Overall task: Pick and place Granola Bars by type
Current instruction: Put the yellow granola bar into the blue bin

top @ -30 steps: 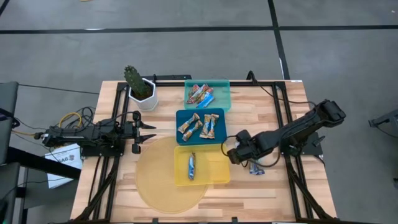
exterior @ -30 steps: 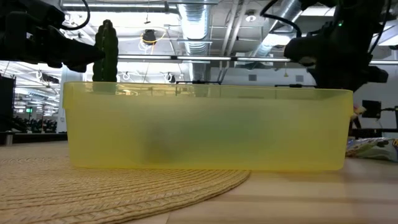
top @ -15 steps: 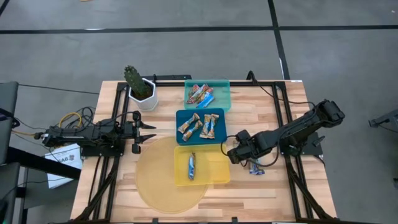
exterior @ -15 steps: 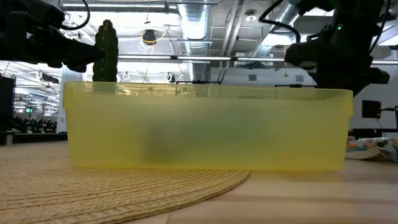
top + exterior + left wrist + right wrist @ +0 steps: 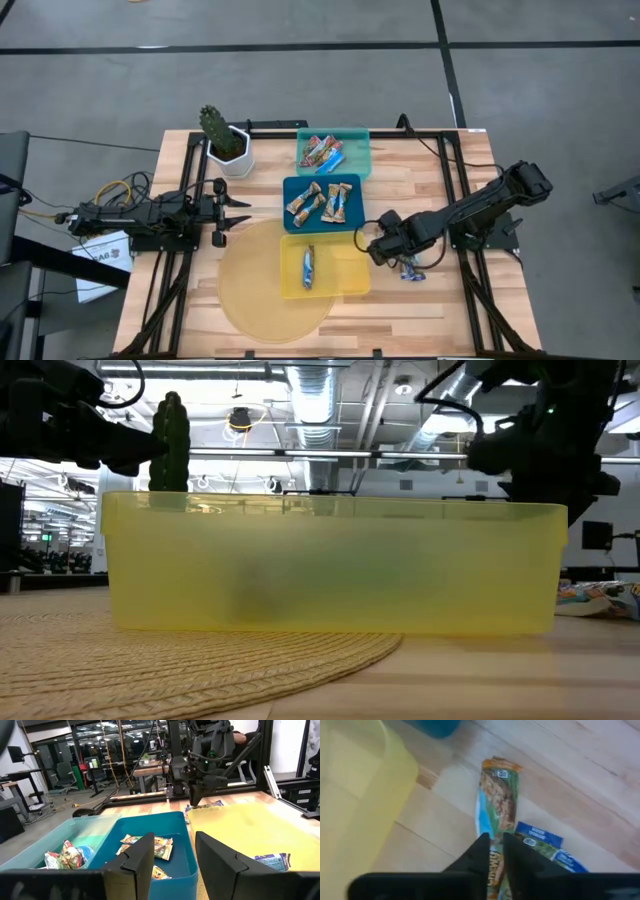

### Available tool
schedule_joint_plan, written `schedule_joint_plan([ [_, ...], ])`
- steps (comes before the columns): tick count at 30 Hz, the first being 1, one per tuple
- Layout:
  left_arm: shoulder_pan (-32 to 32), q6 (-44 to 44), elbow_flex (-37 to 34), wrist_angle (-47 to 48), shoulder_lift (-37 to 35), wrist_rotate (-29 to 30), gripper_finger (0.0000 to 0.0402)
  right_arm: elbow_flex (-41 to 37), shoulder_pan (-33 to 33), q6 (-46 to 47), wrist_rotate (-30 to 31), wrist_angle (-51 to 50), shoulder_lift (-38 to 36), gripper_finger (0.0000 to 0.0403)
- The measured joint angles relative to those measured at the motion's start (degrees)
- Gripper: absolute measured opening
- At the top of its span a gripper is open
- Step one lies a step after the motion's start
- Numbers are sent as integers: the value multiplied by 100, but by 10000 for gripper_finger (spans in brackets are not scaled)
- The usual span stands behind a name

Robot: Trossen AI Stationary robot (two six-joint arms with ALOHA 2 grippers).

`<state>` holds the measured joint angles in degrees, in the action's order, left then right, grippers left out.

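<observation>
Grey concrete floor surrounds a pale wooden table [image 5: 440,190] framed by black rails, on which a round woven straw mat [image 5: 250,300] is laid. Three rectangular plastic trays are lined up down the middle: a teal tray [image 5: 355,150] at the far end, holding red and multicoloured wrapped bars [image 5: 322,152]; a blue tray [image 5: 322,204] next to it, holding tan-brown wrapped bars [image 5: 318,203]; and a translucent yellow tray [image 5: 340,272] at the near end, partly on the mat, in which a single blue-white wrapped bar [image 5: 309,266] is lying. A green cactus in a white pot [image 5: 224,142] is placed at the far left corner. The right gripper [image 5: 492,851] is held low over the bare wood just beside the yellow tray's right side, directly over a green-and-orange wrapped bar [image 5: 498,802]; its two dark fingers are seen only slightly parted, with a narrow gap above the wrapper, and the bar is not pinched. A blue-wrapped bar [image 5: 545,845] is lying against the first one on the wood. The left gripper [image 5: 236,213] is held idle above the table's left side, pointed toward the trays, its fingers [image 5: 137,857] set apart with nothing between them.
</observation>
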<state>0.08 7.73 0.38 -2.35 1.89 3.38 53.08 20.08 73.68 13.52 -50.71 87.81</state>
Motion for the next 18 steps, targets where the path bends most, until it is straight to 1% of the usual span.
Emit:
schedule_joint_plan([
  [8, 0, -1, 2, -2, 0, -2, 137, 8, -73, -448, -78, 261, 580, 184],
  [11, 1, -7, 2, -1, 27, 0, 137, 14, -118, -667, -140, 407, 696, 228],
  [14, 1, 4, 1, -1, 74, 2, 137, 2, -154, -892, -136, 421, 731, 256],
  [18, 2, -27, 2, -2, 72, 2, 137, 9, -195, -1139, -114, 446, 728, 266],
])
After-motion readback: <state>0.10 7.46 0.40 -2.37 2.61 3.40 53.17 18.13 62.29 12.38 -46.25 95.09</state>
